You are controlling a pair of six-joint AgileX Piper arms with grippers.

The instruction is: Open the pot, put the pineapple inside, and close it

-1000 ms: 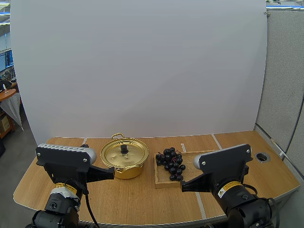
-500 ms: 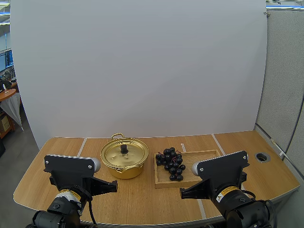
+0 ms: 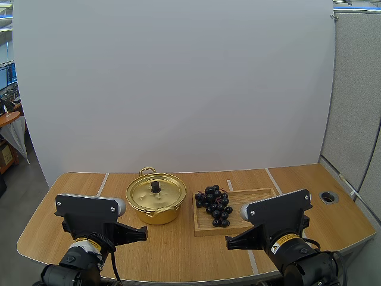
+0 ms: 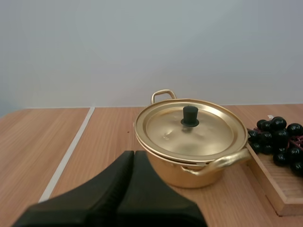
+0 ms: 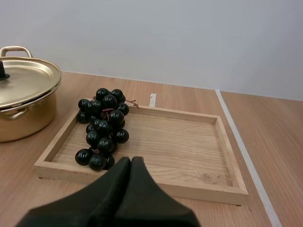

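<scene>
Pale wood table (image 3: pixel 178 247) fills the lower part of the high view, with the gold pot (image 3: pixel 156 199) at lower centre-left, its lid (image 3: pixel 156 193) on and the black knob (image 3: pixel 155 186) upright in the middle. Just right of it lies a wooden tray (image 3: pixel 256 196), and the fruit on hand is a bunch of grapes (image 3: pixel 214 206) rather than a pineapple, resting at the tray's left end, close to the pot but apart from it. The left gripper (image 4: pixel 134 153) is clenched on nothing, its fingers pressed into one wedge aimed at the pot's left edge, so the knob lies ahead and to the right of the tips; this arm is plainly the nearer one for lifting the lid. The pot's two handles (image 4: pixel 163 93) sit on a diagonal, far-left to near-right. The right gripper (image 5: pixel 131 160) is likewise clenched and empty, just short of the tray's near edge; the bunch lies ahead and slightly left, its long axis running near-to-far, stem at the far end.
</scene>
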